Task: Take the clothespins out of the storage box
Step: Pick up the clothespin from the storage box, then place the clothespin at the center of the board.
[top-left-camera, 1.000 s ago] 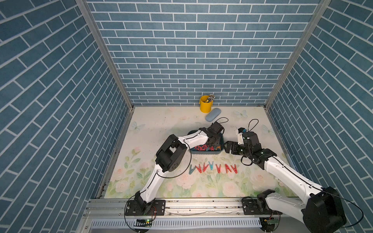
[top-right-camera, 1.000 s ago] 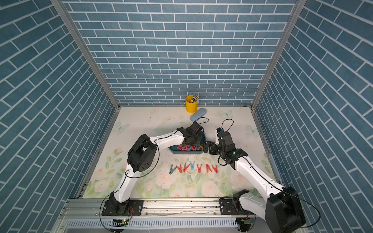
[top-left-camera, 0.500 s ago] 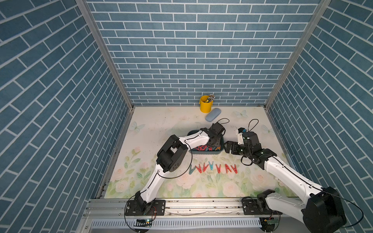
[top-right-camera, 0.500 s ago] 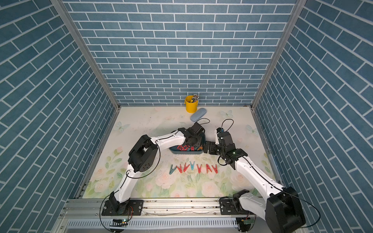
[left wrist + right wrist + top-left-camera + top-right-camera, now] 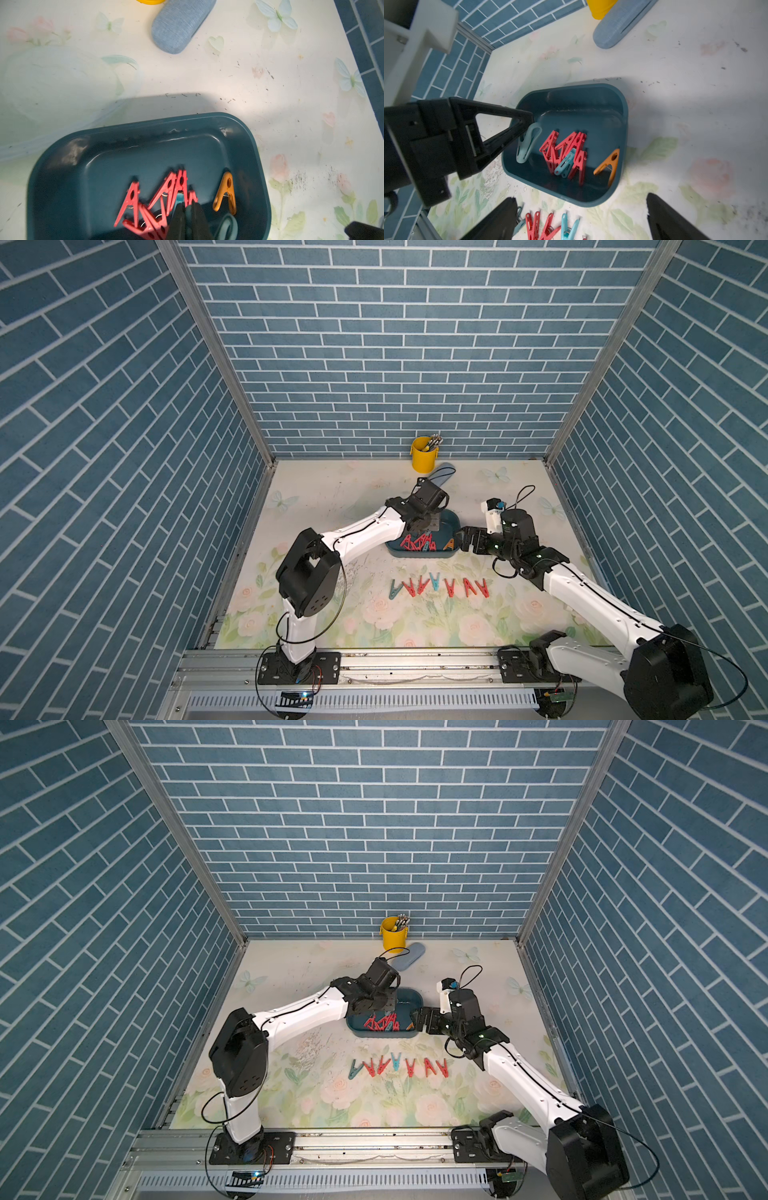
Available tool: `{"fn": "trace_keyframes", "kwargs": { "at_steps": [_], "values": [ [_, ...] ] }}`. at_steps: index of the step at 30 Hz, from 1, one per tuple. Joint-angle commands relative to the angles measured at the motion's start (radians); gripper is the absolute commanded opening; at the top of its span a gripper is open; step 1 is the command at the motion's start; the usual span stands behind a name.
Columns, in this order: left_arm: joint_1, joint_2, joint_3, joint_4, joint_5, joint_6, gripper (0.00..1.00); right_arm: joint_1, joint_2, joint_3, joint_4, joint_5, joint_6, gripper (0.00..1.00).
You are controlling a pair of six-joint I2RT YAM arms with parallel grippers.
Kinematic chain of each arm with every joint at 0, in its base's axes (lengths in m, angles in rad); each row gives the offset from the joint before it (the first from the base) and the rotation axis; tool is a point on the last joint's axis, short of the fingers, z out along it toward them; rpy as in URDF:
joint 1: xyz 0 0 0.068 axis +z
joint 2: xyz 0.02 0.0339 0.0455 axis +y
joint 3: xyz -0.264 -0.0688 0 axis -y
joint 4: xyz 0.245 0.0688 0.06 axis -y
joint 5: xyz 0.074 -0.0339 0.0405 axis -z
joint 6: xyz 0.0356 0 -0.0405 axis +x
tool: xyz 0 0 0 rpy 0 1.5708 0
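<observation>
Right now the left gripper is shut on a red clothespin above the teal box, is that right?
Not quite. The left gripper is shut on a pale teal clothespin, not a red one, above the teal box. The right wrist view shows it.

Both top views are bright, evenly lit and sharp. In the left wrist view the clothespins (image 5: 133,199) are blurred, glare spots the storage box (image 5: 227,131) rim, and a soft shadow crosses the table (image 5: 259,97).
</observation>
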Motion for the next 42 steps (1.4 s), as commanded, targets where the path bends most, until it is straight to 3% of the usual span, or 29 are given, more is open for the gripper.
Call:
{"fn": "trace_keyframes", "kwargs": {
  "at_steps": [1, 11, 19, 26, 33, 42],
  "values": [
    [0.017, -0.083, -0.093, -0.018, -0.057, -0.054, 0.00, 0.021, 0.028, -0.006, 0.102, -0.062, 0.011, 0.99],
    [0.033, -0.389, -0.449, -0.041, -0.144, -0.204, 0.00, 0.142, 0.159, 0.032, 0.205, -0.075, 0.011, 0.99],
    [0.036, -0.558, -0.739, 0.005, -0.115, -0.321, 0.01, 0.188, 0.234, 0.081, 0.229, -0.086, 0.009, 0.99],
    [0.036, -0.537, -0.876, 0.131, -0.055, -0.369, 0.01, 0.199, 0.237, 0.090, 0.211, -0.073, 0.009, 0.99],
    [0.034, -0.466, -0.887, 0.183, -0.012, -0.377, 0.01, 0.201, 0.230, 0.081, 0.199, -0.050, 0.009, 0.99],
    [0.024, -0.492, -0.933, 0.180, 0.014, -0.414, 0.03, 0.201, 0.290, 0.118, 0.183, -0.023, 0.010, 0.99]
  ]
}}
